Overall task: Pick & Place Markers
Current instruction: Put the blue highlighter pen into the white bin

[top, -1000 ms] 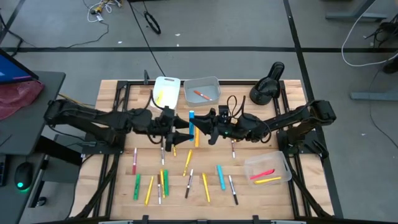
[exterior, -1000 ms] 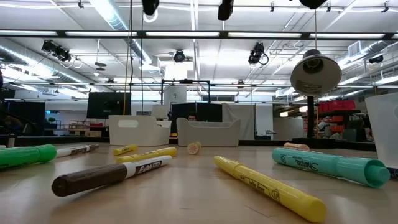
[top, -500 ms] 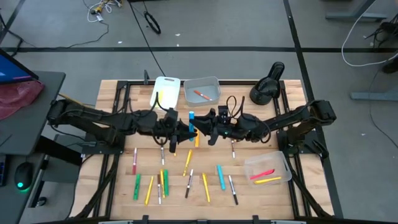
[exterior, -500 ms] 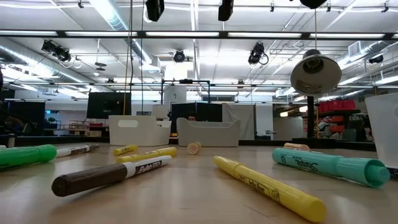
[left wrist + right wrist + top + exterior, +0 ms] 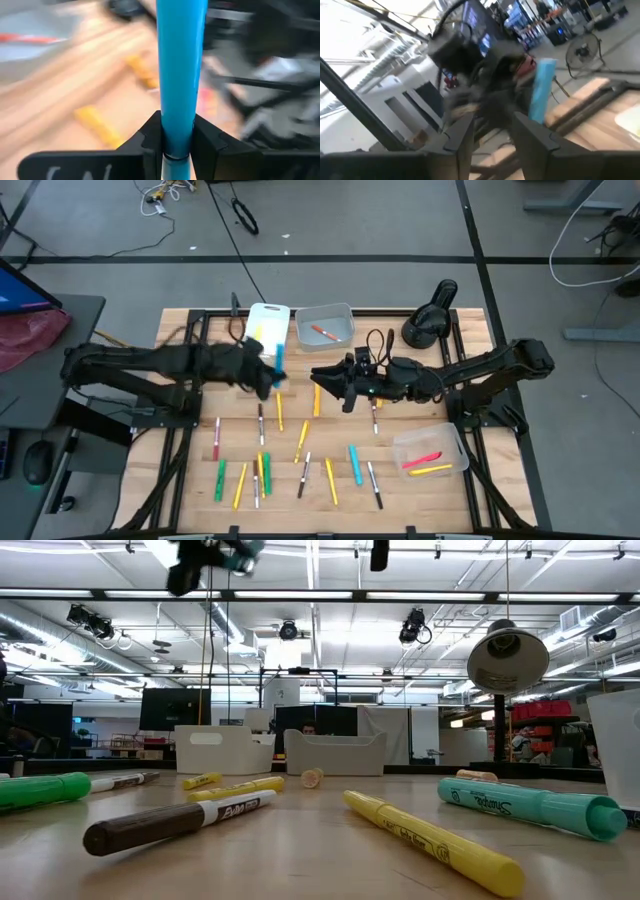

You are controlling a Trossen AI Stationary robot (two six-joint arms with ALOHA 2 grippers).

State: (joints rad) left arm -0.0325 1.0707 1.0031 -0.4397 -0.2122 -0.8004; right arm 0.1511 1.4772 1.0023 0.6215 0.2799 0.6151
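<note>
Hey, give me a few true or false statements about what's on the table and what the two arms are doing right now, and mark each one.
1. The left gripper is shut on a light blue marker. True.
2. The right gripper is holding that marker too. False: its fingers stand apart with nothing between them, and the marker is with the other arm.
3. The grey bin at the far edge holds an orange marker. True.
4. The clear bin near the right arm is upside down with nothing in it. False: it sits upright with a pink marker and a yellow marker inside.
5. Loose markers lie on the wooden table. True.
</note>
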